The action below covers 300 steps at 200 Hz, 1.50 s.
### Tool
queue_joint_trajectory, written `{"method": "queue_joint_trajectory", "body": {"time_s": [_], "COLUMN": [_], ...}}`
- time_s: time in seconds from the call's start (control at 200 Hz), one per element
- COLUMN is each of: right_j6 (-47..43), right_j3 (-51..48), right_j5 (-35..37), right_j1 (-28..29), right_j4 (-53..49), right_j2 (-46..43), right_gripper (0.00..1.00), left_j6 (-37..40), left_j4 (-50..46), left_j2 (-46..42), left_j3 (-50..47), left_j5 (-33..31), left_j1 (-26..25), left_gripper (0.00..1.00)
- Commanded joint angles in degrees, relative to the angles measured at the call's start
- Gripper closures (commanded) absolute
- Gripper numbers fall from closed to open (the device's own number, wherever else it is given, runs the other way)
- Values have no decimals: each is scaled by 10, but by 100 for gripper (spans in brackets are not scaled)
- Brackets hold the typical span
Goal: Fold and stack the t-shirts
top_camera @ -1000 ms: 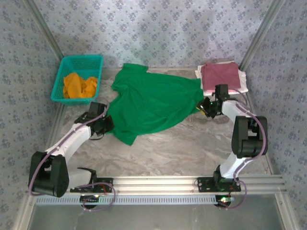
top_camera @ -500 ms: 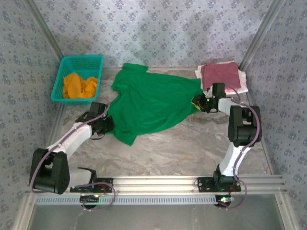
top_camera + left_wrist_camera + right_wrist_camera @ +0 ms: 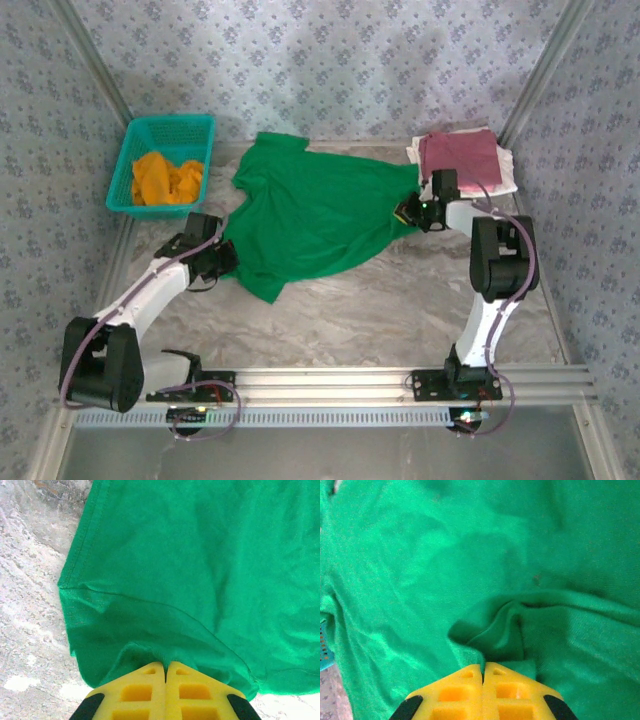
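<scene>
Over the last second my right gripper [image 3: 405, 212] has slid leftward, away from the folded stack and onto the right edge of the green shirt [image 3: 320, 215]. Its fingers have come together there. My left arm has not shifted.

At far left, in the back corner, sits one teal basket [image 3: 170, 120] with one heap of orange cloth [image 3: 165, 178] in it. I cannot tell how many shirts make up that heap. Near the basket, my left gripper [image 3: 224, 260] lies low at the green shirt's left edge. In the left wrist view its yellow fingers [image 3: 140, 690] are pressed together, pinching a fold of the hem between the tips. The cloth puckers up to them above the marble table [image 3: 30, 605].

One green shirt lies spread across the middle of the table, a little rumpled. On its right side my right gripper is likewise clamped tight, seen from its wrist pinching a raised ridge of the green shirt [image 3: 420, 555] between the yellow fingers [image 3: 510, 695].

Just to the right, in the back corner, is the stack. It is one folded maroon shirt [image 3: 458, 155] lying on white cloth [image 3: 508, 180], whose layers I cannot count.
</scene>
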Motion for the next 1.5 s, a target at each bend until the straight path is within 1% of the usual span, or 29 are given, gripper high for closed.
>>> {"method": "queue_joint_trajectory", "body": {"time_s": [0.0, 0.06, 0.12, 0.255, 0.49, 0.625, 0.705, 0.72, 0.749, 0.764, 0.829, 0.889, 0.914, 0.979, 1.084, 1.239, 1.494], "right_j6": [-5, -6, -6, 12, 40, 67, 75, 74, 67, 64, 40, 22, 18, 11, 5, -6, 0], "right_j3": [2, 9, 11, -16, -98, -119, -123, -123, -124, -125, -115, -103, -101, -115, -169, -230, -297], "right_j5": [36, 55, 94, 145, 157, 176, 187, 190, 194, 193, 189, 206, 213, 213, 140, 78, 66], "right_j1": [-1, -1, 1, 1, 1, 3, 4, 3, 0, -2, -14, -21, -24, -37, -76, -91, -86], "right_j4": [-43, -85, -137, -225, -351, -410, -438, -440, -437, -434, -434, -440, -442, -432, -390, -346, -332], "right_j2": [-70, -93, -121, -191, -309, -377, -401, -403, -404, -403, -394, -390, -391, -400, -400, -362, -370], "right_gripper": [100, 100, 100, 100, 100, 100, 100, 99, 87, 83, 79, 69, 66, 64, 58, 56, 55], "left_j6": [12, 12, 12, 12, 23, 30, 33, 34, 34, 35, 36, 37, 36, 35, 32, 26, 24], "left_j4": [-6, -5, -7, -13, -31, -45, -49, -49, -47, -46, -44, -46, -48, -51, -54, -56, -63], "left_j2": [-18, -17, -17, -26, -34, -43, -50, -50, -52, -53, -52, -51, -53, -59, -76, -89, -94], "left_j3": [-1, -1, 0, -1, -4, -6, -8, -8, -9, -10, -9, -6, -6, -9, -24, -41, -44], "left_j5": [-2, -1, 0, -1, 0, 2, 2, 2, 2, 2, 3, 3, 4, 6, -1, -2, -2], "left_j1": [5, 7, 8, 11, 15, 16, 18, 19, 19, 20, 22, 23, 23, 23, 24, 28, 29], "left_gripper": [100, 100, 100, 100, 100, 100, 100, 100, 100, 100, 100, 100, 100, 100, 100, 100, 100]}}
